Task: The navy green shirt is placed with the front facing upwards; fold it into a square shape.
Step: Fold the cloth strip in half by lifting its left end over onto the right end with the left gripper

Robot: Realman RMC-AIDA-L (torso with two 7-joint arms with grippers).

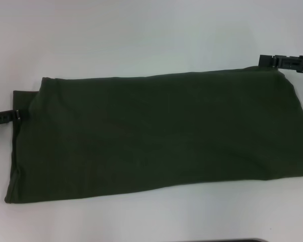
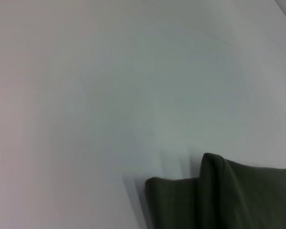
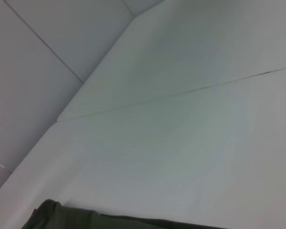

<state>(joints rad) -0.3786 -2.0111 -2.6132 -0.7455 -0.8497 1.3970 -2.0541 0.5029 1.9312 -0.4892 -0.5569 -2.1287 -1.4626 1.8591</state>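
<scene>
The navy green shirt [image 1: 156, 131] lies flat on the white table [image 1: 141, 35] as a long folded band running left to right, with only plain green cloth showing. No lettering or collar is visible. My left gripper [image 1: 15, 115] reaches in from the left and meets the shirt's left edge near its far end. My right gripper [image 1: 266, 60] sits at the shirt's far right corner. A folded corner of the shirt [image 2: 229, 195] shows in the left wrist view, and an edge of the shirt [image 3: 86, 220] shows in the right wrist view.
White table surface surrounds the shirt on all sides. In the right wrist view a thin seam [image 3: 190, 90] crosses the tabletop, with a white wall panel [image 3: 33, 71] beyond the table's edge. A dark strip [image 1: 242, 240] peeks in at the near edge.
</scene>
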